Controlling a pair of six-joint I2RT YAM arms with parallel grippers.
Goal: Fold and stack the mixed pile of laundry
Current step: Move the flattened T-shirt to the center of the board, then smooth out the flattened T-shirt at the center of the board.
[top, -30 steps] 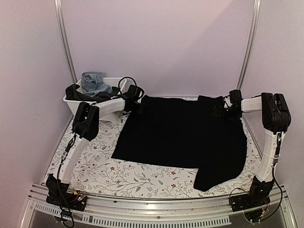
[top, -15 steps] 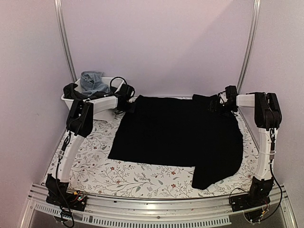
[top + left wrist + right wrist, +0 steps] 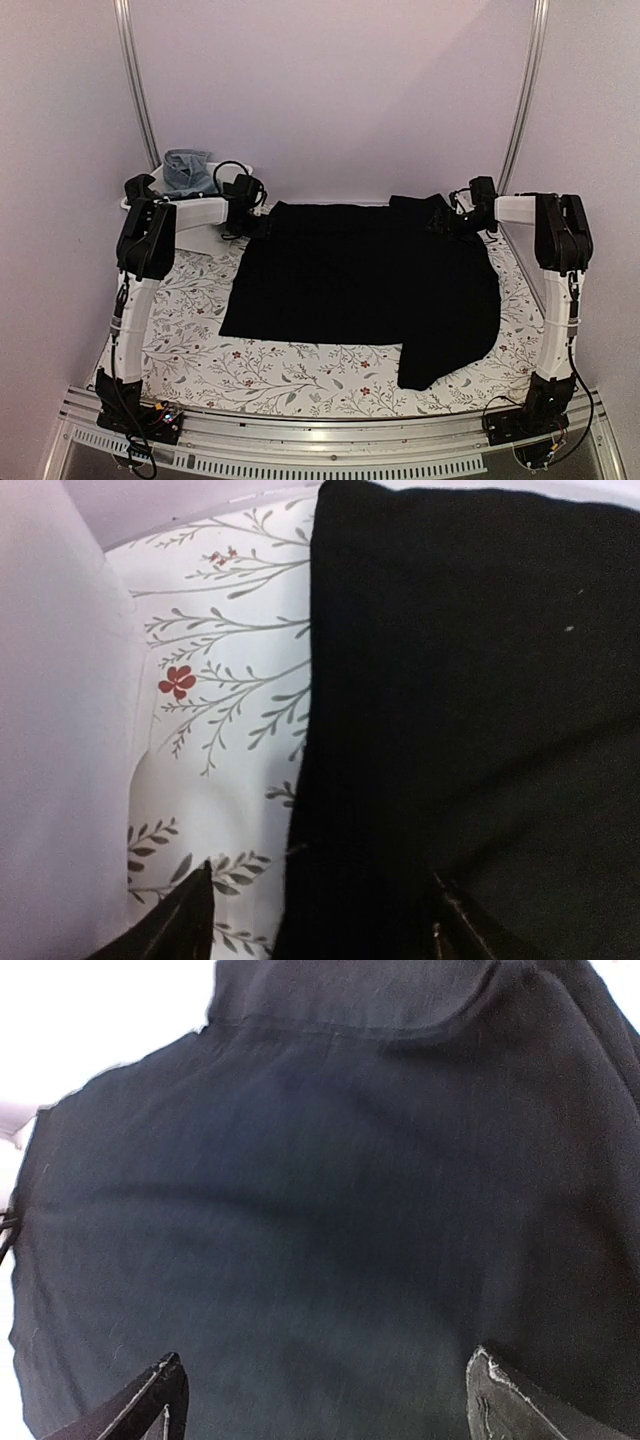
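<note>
A robot lab cell: plain lilac walls close in a floral-covered table, bare metal poles rise at the far corners, and two arms are bolted to an aluminium rail along the near edge.

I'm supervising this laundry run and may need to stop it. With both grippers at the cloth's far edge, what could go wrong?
The left gripper works close beside the white bin; a swing could knock it. The black cloth has an uneven flap at its near right corner, so folding now may lock in a crooked shape.
</note>
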